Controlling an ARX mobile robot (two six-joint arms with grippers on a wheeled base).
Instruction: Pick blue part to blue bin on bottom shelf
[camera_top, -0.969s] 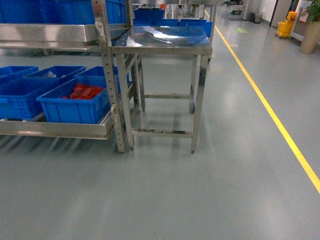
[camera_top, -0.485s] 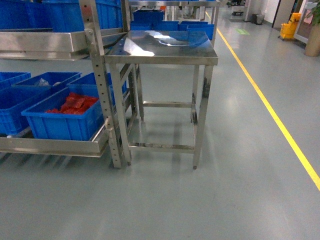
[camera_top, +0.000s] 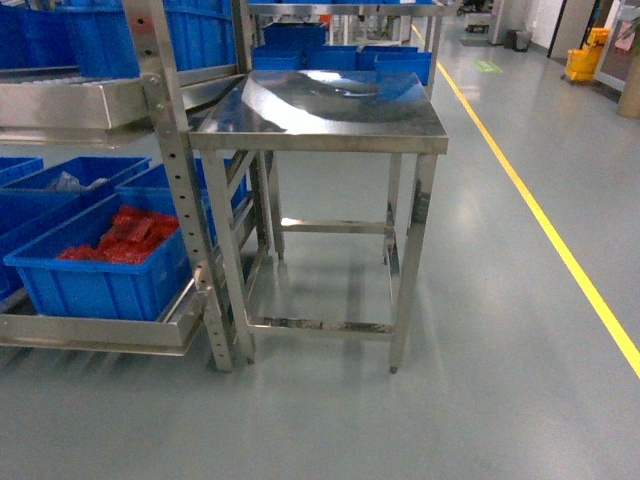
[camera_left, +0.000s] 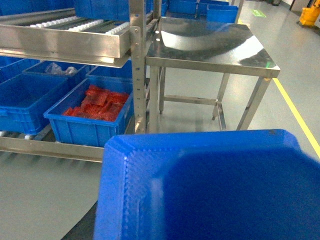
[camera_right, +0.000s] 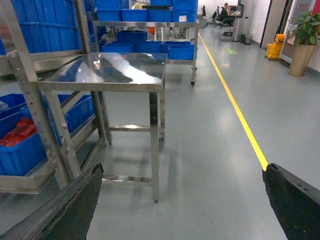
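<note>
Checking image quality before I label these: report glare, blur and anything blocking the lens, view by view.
Head view: sharp, with ceiling lights glaring off the steel table top and a soft sheen on the floor. Left wrist view: a large blue object fills the lower frame, close and soft; the crate of red packets behind is clear. Right wrist view: dark jaws intrude at both bottom corners; the table top glares.

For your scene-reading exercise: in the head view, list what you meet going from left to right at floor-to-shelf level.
Blue crate of red packets → perforated steel rack upright → steel table → yellow floor line.
</note>
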